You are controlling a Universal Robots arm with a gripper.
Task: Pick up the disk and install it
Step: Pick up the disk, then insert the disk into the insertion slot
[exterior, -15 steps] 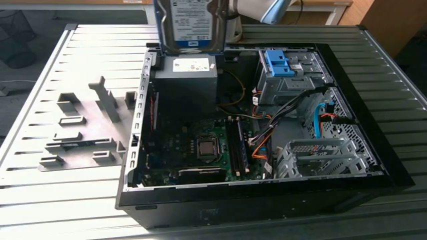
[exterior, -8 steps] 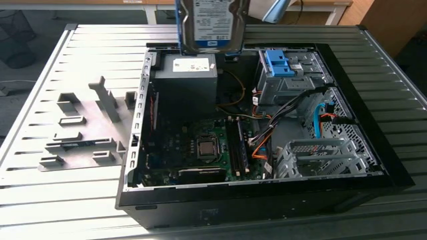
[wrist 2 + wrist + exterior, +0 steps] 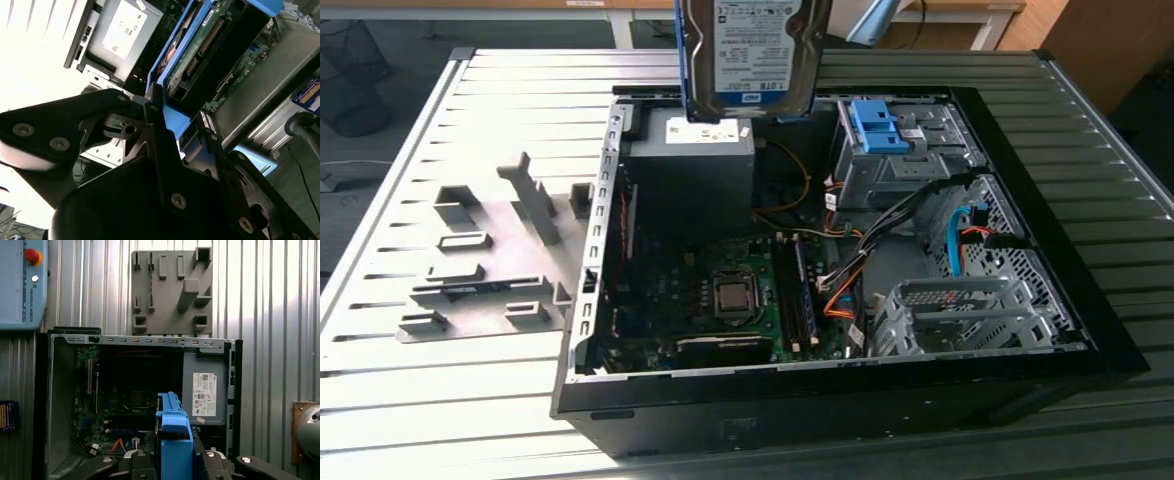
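The disk hangs upright in the air above the back of the open computer case, label side facing the exterior view. In the second wrist view its green circuit board and blue plastic frame show. My gripper is shut on the disk, black fingers pressing on the blue frame from both sides. In the first wrist view the disk's blue frame edge stands between my gripper's fingers, over the case interior.
Inside the case are a grey power supply box with a white sticker, a bare blue clip in the upper bay, a metal drive cage, the motherboard and cables. A grey fixture plate lies on the slatted table at the exterior view's left.
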